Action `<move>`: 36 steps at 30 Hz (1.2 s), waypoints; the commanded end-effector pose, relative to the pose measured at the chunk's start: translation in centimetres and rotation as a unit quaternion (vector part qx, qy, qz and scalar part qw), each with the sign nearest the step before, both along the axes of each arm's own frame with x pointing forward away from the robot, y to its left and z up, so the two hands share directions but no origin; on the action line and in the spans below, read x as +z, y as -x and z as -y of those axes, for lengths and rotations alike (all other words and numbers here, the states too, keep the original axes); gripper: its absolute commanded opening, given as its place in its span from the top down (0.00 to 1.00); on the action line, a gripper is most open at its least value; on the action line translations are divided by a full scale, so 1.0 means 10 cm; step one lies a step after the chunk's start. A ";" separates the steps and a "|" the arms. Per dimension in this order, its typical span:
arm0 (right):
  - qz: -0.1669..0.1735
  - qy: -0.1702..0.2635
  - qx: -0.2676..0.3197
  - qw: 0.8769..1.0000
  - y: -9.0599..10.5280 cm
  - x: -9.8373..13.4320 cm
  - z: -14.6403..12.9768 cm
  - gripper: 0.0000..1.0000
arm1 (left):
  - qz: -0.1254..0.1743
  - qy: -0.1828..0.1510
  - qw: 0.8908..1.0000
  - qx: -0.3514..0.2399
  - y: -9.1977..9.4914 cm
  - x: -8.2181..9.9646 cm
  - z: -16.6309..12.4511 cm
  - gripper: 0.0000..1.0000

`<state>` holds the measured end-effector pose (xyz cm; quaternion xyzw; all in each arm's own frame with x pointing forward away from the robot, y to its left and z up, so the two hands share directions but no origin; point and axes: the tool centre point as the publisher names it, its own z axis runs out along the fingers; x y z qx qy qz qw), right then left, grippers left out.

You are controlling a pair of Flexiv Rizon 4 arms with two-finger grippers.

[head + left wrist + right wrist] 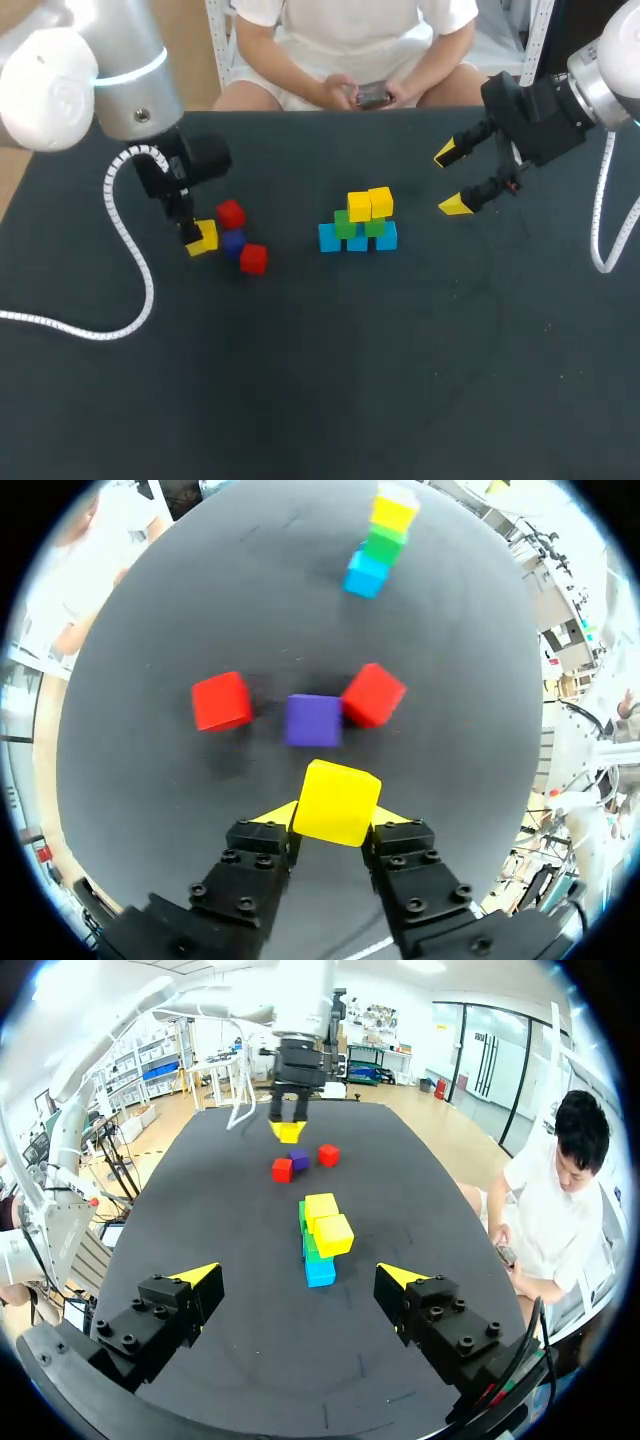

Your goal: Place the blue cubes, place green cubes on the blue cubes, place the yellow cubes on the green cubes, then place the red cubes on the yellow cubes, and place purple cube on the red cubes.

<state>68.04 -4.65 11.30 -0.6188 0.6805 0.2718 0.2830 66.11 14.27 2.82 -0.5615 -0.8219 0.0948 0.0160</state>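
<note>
We are on the yellow step. The left pincer (335,814) is pinching a yellow cube (337,798) between its two tips. I think it must next carry the lifted cube to the pile (378,542), far ahead. Just ahead sit a purple cube (312,720) and two red cubes (221,700). The right pincer (451,179) is spread wide, holding nothing, near the pile.

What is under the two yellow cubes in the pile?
Two green cubes sit right under the yellow cubes, and a row of blue cubes lies beneath those on the table. The yellow cubes cover most of the green tops, so those stay hidden.
</note>
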 end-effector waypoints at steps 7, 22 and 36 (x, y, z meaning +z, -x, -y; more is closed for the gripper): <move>0.001 0.000 -0.001 1.000 0.01 0.00 0.00 0.00 | 0.139 -0.037 0.990 -0.017 0.66 0.34 0.71 1.00; 0.001 0.000 -0.001 1.000 0.01 0.00 0.00 0.00 | 0.149 -0.044 0.988 0.002 1.18 0.45 1.36 1.00; 0.001 0.000 -0.001 1.000 0.01 0.00 0.00 0.00 | 0.087 0.033 0.996 -0.001 1.40 0.13 1.75 1.00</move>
